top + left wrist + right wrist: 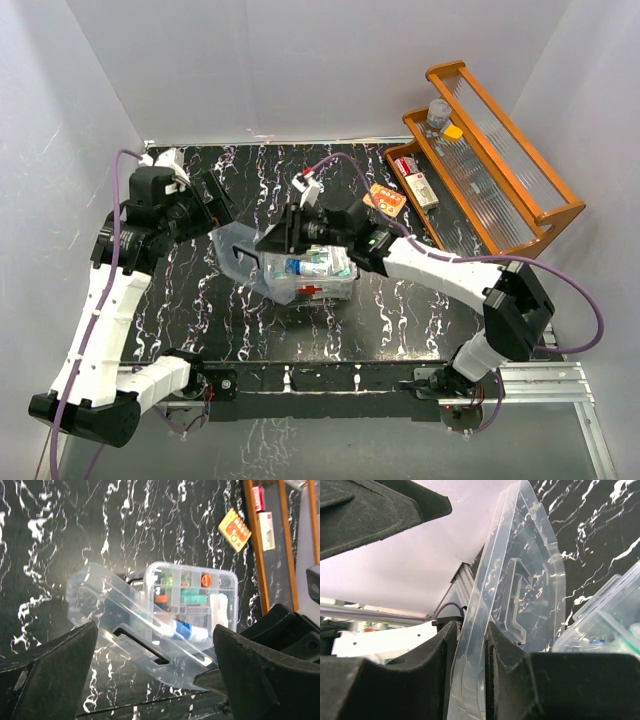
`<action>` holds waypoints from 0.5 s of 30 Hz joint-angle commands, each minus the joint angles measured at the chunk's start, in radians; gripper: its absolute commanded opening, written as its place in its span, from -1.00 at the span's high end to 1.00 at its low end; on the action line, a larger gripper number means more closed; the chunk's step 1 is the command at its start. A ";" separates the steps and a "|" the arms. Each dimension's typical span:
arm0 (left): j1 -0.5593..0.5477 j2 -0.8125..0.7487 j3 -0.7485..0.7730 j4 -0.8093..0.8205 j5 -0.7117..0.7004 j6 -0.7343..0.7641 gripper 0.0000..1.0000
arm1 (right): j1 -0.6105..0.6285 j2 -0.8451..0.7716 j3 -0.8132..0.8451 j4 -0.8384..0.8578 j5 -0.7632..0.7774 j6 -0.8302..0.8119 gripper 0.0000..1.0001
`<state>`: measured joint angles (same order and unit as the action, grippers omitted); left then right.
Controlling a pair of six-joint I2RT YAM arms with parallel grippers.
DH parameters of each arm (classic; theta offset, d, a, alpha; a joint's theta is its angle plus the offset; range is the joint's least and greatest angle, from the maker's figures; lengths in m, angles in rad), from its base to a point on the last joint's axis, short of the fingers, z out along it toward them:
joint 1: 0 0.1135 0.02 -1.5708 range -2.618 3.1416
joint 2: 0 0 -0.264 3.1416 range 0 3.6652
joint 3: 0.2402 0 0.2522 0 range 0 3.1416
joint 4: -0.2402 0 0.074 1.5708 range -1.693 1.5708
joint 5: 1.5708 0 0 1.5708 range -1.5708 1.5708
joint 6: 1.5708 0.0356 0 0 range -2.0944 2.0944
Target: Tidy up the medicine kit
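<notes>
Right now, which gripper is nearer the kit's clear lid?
Right. The right gripper is clamped on the lid's edge; the left gripper hangs open above it, not touching.

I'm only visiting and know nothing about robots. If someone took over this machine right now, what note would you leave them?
Left pincer: wide open to the left of the medicine kit, holding nothing.
Right pincer: shut on the edge of the clear lid, which is off the kit and tilted at its left side.
Kit: mid-table, open, a tube and small items inside.
Loose: an orange packet on the table beside the wooden rack.
Done: lid off. Left: probably pack the strays, then refit the lid.
</notes>
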<state>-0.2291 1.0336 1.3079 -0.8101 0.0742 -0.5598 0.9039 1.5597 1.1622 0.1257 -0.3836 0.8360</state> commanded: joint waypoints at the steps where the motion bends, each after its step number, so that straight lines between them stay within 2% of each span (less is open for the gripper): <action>1: 0.001 0.034 0.090 0.020 -0.009 0.048 -0.97 | -0.104 -0.063 -0.011 0.090 -0.218 0.038 0.64; 5: 0.002 0.041 0.087 0.040 -0.024 0.054 -0.97 | -0.177 -0.077 -0.037 0.088 -0.306 0.104 0.63; 12: 0.001 0.013 -0.054 0.112 0.037 0.045 -0.97 | -0.294 -0.078 -0.070 0.108 -0.454 0.207 0.63; 15: 0.001 0.015 -0.115 0.134 0.078 0.049 -0.97 | -0.342 -0.078 -0.107 0.199 -0.538 0.259 0.63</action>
<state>-0.2291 1.0634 1.2545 -0.7124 0.0898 -0.5236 0.6228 1.5181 1.0817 0.1604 -0.7761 1.0111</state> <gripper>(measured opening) 0.984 0.230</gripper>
